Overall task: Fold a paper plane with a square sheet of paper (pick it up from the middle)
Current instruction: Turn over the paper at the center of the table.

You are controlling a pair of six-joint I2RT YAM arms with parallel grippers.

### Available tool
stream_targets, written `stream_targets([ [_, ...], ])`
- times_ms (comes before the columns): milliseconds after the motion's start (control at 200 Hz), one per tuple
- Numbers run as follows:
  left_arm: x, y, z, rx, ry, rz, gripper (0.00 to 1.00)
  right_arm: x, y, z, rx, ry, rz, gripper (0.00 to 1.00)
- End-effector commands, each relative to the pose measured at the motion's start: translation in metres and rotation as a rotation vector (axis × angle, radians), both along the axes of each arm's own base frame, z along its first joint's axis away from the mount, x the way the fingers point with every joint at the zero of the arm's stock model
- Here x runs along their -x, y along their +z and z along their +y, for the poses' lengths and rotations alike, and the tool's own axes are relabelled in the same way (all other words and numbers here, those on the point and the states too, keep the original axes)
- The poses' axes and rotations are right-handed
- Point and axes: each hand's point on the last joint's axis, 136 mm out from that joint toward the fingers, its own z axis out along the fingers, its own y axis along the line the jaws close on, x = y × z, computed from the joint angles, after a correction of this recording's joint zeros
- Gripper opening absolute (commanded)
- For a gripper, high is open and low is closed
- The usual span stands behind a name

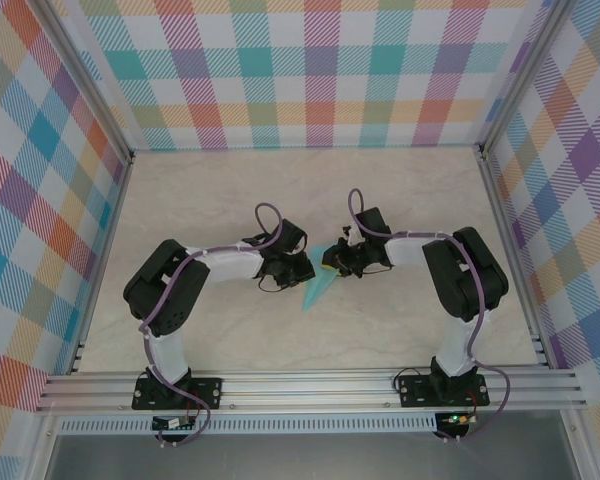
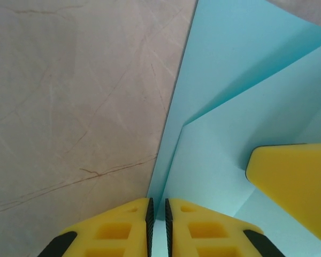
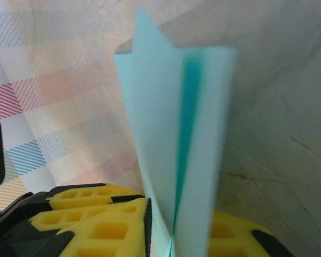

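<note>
Left wrist view, nearest first: the left gripper [image 2: 158, 214] has its yellow fingers all but together, pinching the near edge of the light-teal sheet of paper [image 2: 241, 80], which fans away from them in overlapping folded layers. Just beyond, a yellow fingertip [image 2: 297, 184] belonging to the right gripper [image 1: 333, 263] lies on the paper's right side, and the marbled table [image 2: 69, 107] shows past the paper's left edge. In the right wrist view, that gripper's fingers are clamped on the folded sheet, which rises out of them as a narrow, blurred wedge with a darker crease down its middle. The plaid wall [image 3: 21, 107] is behind it. From above, both grippers meet over the middle of the table, holding the paper between them with its tapered tip pointing toward the near edge. The step in hand looks like sharpening or adding a fold while the sheet is shared between the arms. To do it well, one grip should stay firm near the crease as an anchor while the other moves along the fold line. Any pull should stay gentle, since thin paper can tear or slip, and the layers should be lined up before pressing.
</note>
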Motion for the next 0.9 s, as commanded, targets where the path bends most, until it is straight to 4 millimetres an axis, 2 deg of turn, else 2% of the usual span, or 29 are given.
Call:
stream_targets([
  [0,-0.006,0.022,0.003,0.052,0.025,-0.039,0.17,-0.003,0.012,0.011,-0.041,0.060,-0.053,0.12],
  [100,-0.004,0.041,0.009,0.067,0.035,-0.086,0.19,-0.005,0.029,0.009,-0.034,0.080,-0.109,0.06],
  [155,0.000,0.053,0.018,0.057,0.047,-0.127,0.21,-0.005,0.038,0.005,0.001,0.090,-0.138,0.04],
  [275,0.010,0.079,0.052,-0.009,0.094,-0.223,0.25,0.001,0.060,-0.011,0.102,0.114,-0.195,0.03],
  [380,0.020,0.093,0.078,-0.051,0.141,-0.279,0.27,0.006,0.077,-0.032,0.237,0.122,-0.241,0.04],
  [425,0.029,0.092,0.090,-0.075,0.152,-0.271,0.28,0.008,0.085,-0.041,0.299,0.126,-0.257,0.04],
  [590,0.042,0.093,0.112,-0.097,0.192,-0.310,0.32,0.017,0.107,-0.080,0.546,0.112,-0.280,0.06],
  [755,0.045,0.088,0.120,-0.109,0.209,-0.314,0.38,0.026,0.126,-0.108,0.753,0.115,-0.299,0.06],
  [895,0.045,0.088,0.124,-0.120,0.222,-0.324,0.40,0.032,0.131,-0.122,0.925,0.129,-0.286,0.07],
])
